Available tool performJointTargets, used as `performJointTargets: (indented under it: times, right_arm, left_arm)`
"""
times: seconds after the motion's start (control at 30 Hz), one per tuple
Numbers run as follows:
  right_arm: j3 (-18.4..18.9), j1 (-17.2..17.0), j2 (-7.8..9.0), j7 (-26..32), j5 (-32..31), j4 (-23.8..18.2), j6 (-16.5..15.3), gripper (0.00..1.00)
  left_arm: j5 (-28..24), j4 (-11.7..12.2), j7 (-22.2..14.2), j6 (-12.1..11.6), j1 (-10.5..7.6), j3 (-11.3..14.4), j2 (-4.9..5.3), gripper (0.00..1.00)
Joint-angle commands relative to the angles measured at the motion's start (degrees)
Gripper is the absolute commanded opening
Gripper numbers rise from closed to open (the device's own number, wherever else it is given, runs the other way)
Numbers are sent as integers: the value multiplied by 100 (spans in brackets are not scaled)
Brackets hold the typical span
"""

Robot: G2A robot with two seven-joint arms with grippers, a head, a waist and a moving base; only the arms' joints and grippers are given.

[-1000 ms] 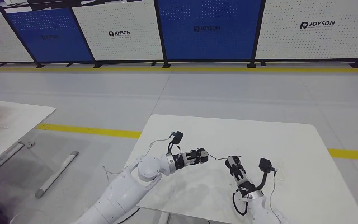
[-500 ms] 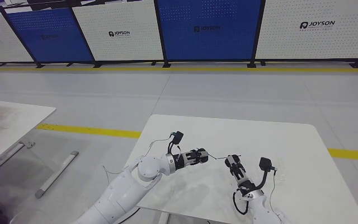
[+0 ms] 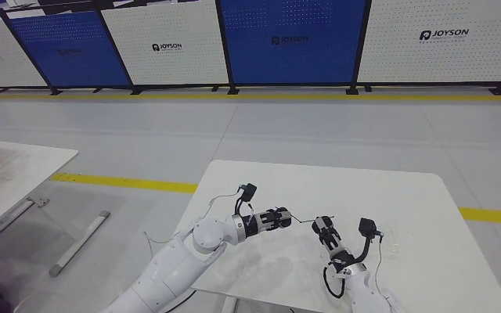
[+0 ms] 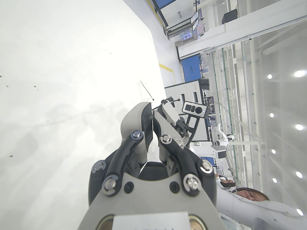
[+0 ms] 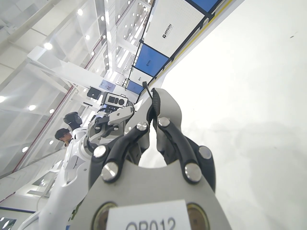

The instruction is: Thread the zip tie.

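Fingers on both arms are clenched. The right gripper (image 5: 153, 98) pinches the black zip tie (image 5: 145, 87), with a short end poking out past its pads. The left gripper (image 4: 151, 114) is closed on a small dark bit at its tips, which we take to be the tie's other end. From above, the thin strap spans the gap between the two grippers, just over the white worktop (image 3: 391, 184). Compared with a second ago, the right arm has edged a little toward the left one, its wrist swinging in with it, while the left arm has kept its place. We read this as the two ends being brought together for threading, which is not yet done: the grippers are near each other but apart.
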Motion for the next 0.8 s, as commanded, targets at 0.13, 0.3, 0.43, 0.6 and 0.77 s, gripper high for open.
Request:
performJointTargets:
  times: [0.13,0.3,0.43,0.6,0.77]
  right_arm:
    - [107,-103,-7,-65,-28,-59,-86,0]
    - [178,-173,-10,-34,-63,-117,-102,0]
    - [182,-186,-24,5,-106,-124,-51,0]
    - [177,-161,-51,30,-122,-94,-40,0]
    - [159,-109,-79,52,-149,-44,-7,0]
  left_arm:
    - [0,0,0,0,0,0,0,0]
    - [0,0,0,0,0,0,0,0]
    - [0,0,0,0,0,0,0,0]
    - [0,0,0,0,0,0,0,0]
    - [0,0,0,0,0,0,0,0]
